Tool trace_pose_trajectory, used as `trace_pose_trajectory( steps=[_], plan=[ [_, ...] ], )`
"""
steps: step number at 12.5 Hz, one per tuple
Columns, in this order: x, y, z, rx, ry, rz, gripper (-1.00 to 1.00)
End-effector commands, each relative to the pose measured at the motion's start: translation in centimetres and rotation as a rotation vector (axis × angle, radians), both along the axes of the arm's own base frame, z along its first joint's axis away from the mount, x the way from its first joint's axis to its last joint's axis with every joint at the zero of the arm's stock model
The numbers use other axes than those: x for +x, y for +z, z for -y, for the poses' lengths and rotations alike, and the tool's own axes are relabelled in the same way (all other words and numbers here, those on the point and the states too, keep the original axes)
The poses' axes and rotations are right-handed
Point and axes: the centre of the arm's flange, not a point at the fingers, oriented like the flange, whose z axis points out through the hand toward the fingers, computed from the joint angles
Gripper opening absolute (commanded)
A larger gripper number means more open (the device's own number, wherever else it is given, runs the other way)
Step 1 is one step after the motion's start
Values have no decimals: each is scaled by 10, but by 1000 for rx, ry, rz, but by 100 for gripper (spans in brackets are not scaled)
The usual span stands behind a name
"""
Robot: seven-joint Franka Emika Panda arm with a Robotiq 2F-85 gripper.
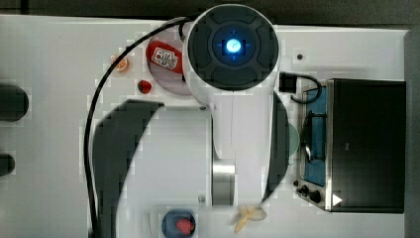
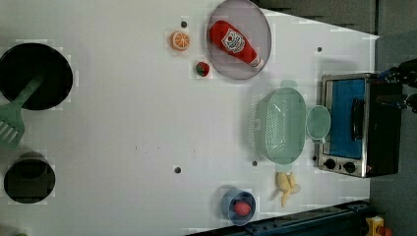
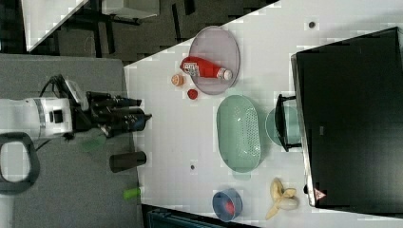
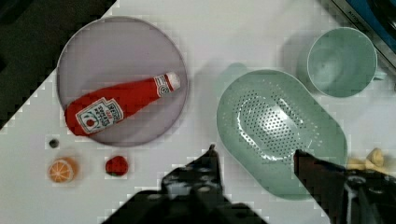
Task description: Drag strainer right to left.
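On the white table (image 2: 123, 123): strainer (image 2: 280, 125), touching cup (image 2: 318, 123) at its 3 o'clock in the left view, banana (image 2: 286, 187) at 6. Gripper (image 4: 254, 156) above, fingers apart, empty.

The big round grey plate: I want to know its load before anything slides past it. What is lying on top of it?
On the big round grey plate lies one red ketchup bottle on its side. The patch of plate under the bottle is covered.

The strainer (image 2: 282, 125) was pale mint-green, dotted with small holes; the plate (image 2: 258, 29) grey, the ketchup bottle (image 2: 234, 42) red, the tabletop (image 2: 123, 123) white.
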Motion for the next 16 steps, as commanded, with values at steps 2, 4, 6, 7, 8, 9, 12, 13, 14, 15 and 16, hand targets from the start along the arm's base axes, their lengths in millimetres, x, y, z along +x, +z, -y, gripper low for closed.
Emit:
trace_pose_trajectory(
  steps=[2,4,6,7,8,9,12,13,14,15,16],
  plan=[
    [-189,56,40,8,-163,-4,82],
    [-185,49,40,7,-163,-15,100],
    [-173,31,39,4,-167,-26,100],
    [-163,18,38,2,-168,-23,100],
    [-152,1,38,0,-176,-18,100],
    [-143,-21,37,-1,-193,-20,100],
    [-117,-103,35,-8,-294,-20,100],
    [-110,-131,34,-10,-339,-14,100],
    [-102,-158,33,-11,-381,-2,100],
    [-94,-182,32,-11,-409,12,100],
    [-86,-206,31,-12,-424,20,100]
  ],
)
